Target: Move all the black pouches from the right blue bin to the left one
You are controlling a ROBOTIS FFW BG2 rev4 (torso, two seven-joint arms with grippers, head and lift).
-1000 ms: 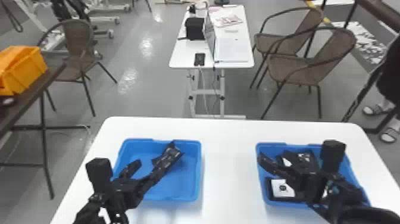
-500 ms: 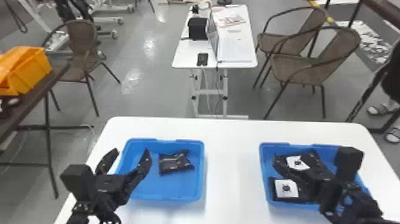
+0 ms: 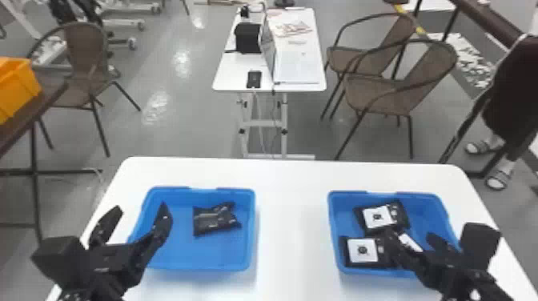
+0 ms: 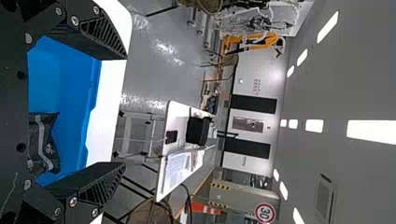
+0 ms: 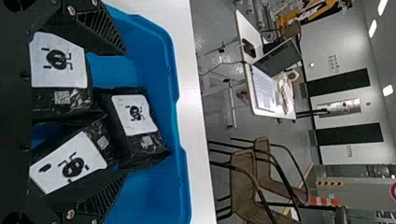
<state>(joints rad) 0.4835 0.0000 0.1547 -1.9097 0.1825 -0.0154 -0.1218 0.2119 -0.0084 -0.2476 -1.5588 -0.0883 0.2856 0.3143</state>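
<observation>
My left gripper [image 3: 140, 216] is over the left edge of the left blue bin [image 3: 192, 256], open and holding nothing. One black pouch [image 3: 214, 219] lies in that bin, to the right of the gripper. In the left wrist view the left gripper [image 4: 123, 112] stands wide apart, the pouch [image 4: 44, 142] beneath it. Over the right blue bin [image 3: 432, 204], my right gripper [image 3: 412, 236] is open above several black pouches with white labels [image 3: 378, 216]. The right wrist view has the right gripper [image 5: 123, 114] spread around three pouches [image 5: 133, 126], none of them gripped.
Both bins stand on a white table [image 3: 294, 224], with a bare strip between them. Behind it are a smaller white table [image 3: 296, 60] with a laptop and papers, and brown chairs [image 3: 384, 88]. An orange bin [image 3: 16, 86] sits on a side table at the left.
The left gripper has drawn back leftward from the pouch, which now lies free in the left bin. The right gripper has shifted a little rightward, uncovering more of the pouches.
</observation>
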